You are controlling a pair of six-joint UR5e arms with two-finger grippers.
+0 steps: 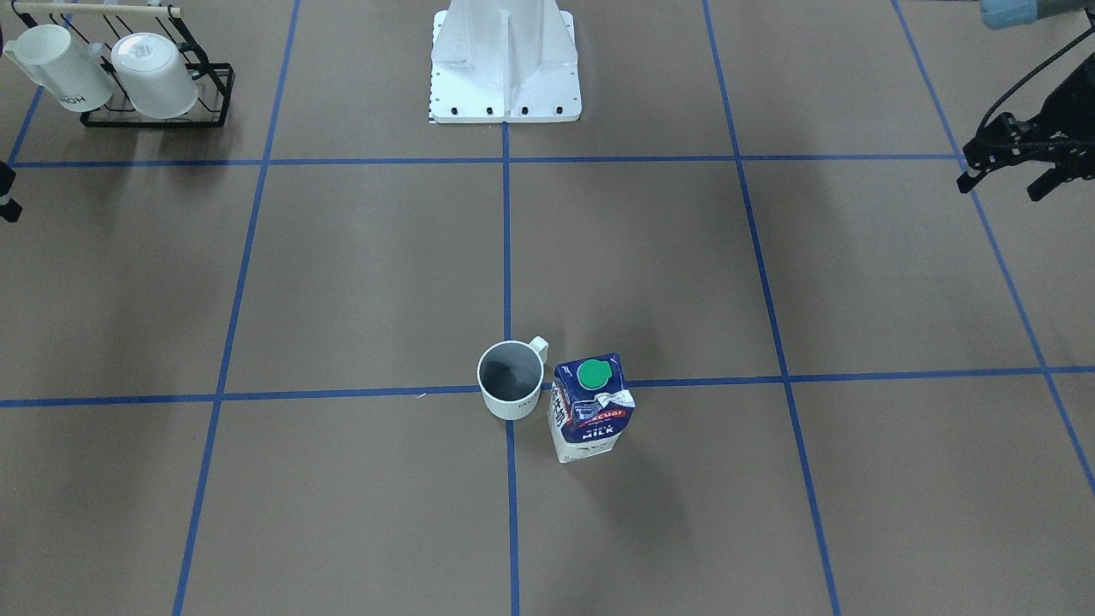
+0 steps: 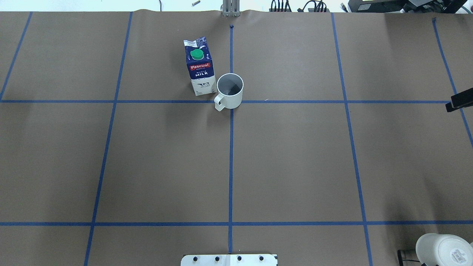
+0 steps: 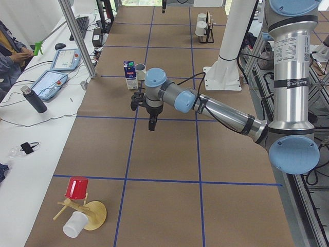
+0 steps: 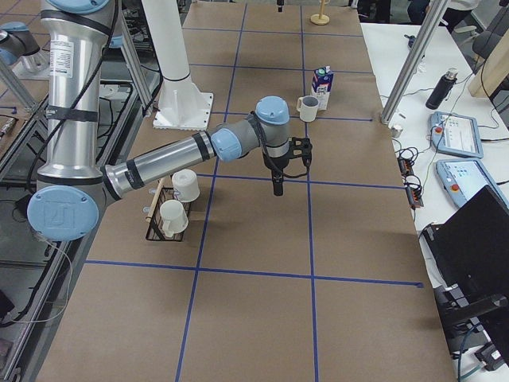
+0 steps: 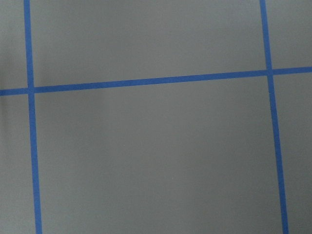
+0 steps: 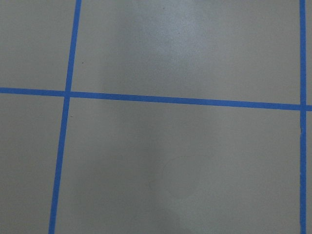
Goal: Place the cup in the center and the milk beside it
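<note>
The cup (image 1: pixel 511 381), a white mug with a greyish inside, stands upright on the crossing of blue tape lines at the table's middle; it also shows in the overhead view (image 2: pixel 230 90). The milk (image 1: pixel 592 419), a navy and white carton with a green cap, stands upright close beside it, on the robot's left (image 2: pixel 200 68). My left gripper (image 1: pixel 997 186) hangs far off at the table's left side, jaws apart and empty. My right gripper (image 2: pixel 460 101) shows only as a dark sliver at the view's edge, far from both; it is open and empty.
A black wire rack (image 1: pixel 210 94) with two white mugs stands on the robot's right near the base (image 1: pixel 505 68). A red cup on a wooden stand (image 3: pixel 79 206) sits at the table's left end. Both wrist views show only brown paper and blue tape lines.
</note>
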